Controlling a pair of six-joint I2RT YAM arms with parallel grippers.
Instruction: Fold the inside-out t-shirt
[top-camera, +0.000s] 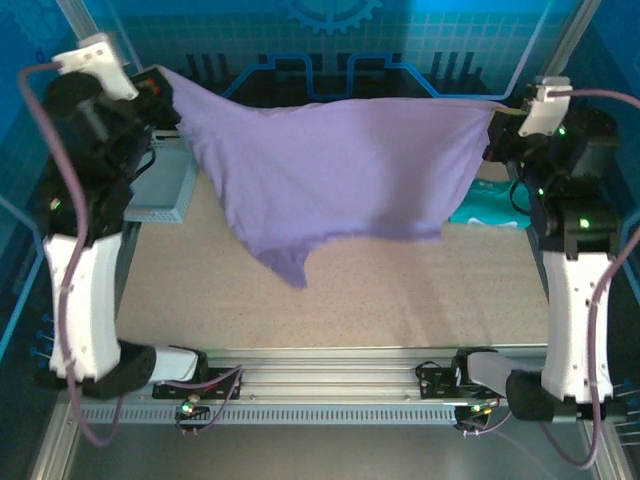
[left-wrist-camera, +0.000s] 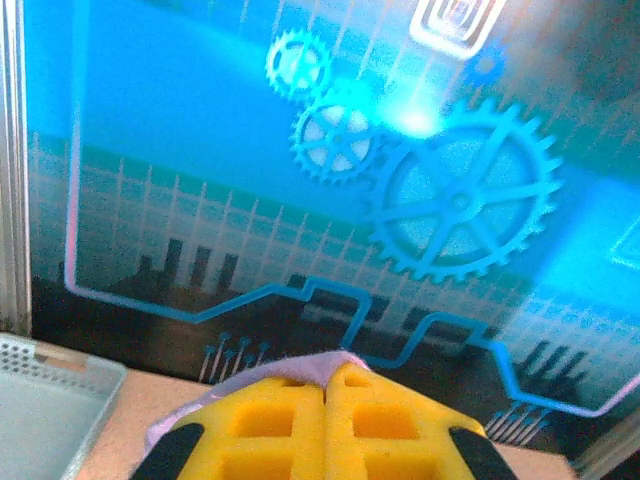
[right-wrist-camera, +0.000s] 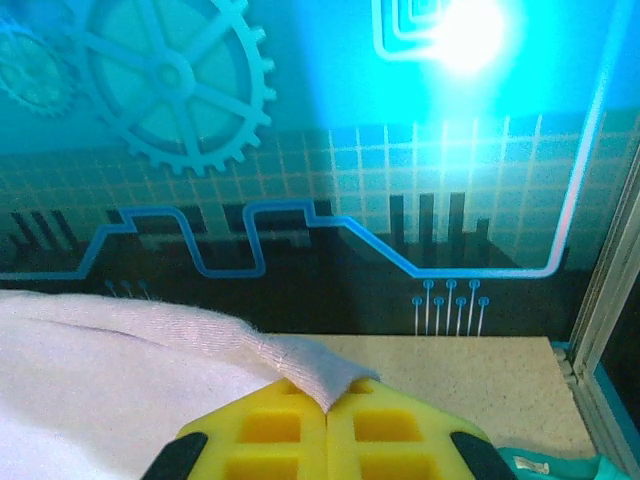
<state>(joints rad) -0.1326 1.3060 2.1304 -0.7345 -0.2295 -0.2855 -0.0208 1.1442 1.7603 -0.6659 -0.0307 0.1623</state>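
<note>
Step in hand: lift-and-spread, no fold made yet. Both arms hold the lavender t-shirt (top-camera: 340, 170) stretched in the air between them, over the far half of the table (top-camera: 400, 310); one lower corner droops toward mid-table. Left gripper (top-camera: 160, 95) is pinched tight on the shirt's top left edge, purple cloth poking out past its yellow pads. Right gripper (top-camera: 495, 125) is clamped on a hem fold at the right. Grey mesh basket (top-camera: 165, 190) sits below the left gripper, teal garment (top-camera: 490, 212) below the right. Next move probably calls for lowering both arms in step and laying the shirt flat on bare table, clear of both; an uneven drop would likely bunch the hanging corner
</note>
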